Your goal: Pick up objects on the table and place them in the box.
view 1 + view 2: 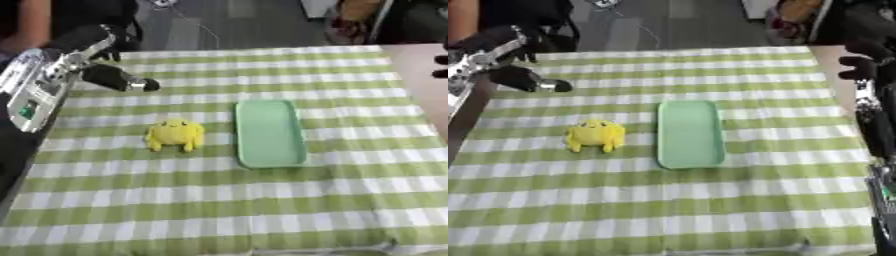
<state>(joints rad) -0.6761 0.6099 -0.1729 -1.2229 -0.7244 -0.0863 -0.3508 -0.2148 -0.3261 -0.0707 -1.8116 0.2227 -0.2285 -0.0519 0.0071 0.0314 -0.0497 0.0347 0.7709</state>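
A small yellow plush toy (175, 134) lies on the green-and-white checked tablecloth (219, 200), just left of a shallow light-green tray (269, 132) that holds nothing. My left hand (103, 60) hangs above the table's far left part, well behind and left of the toy, with its fingers and thumb (122, 80) spread and nothing held. My right hand (866, 60) shows at the right edge beyond the table's side, its dark fingers curled round nothing I can see.
The table's right edge meets a bare brown surface (424, 75). Dark floor, a cable and some gear (350, 20) lie beyond the far edge. A person's arm (31, 25) shows at the upper left corner.
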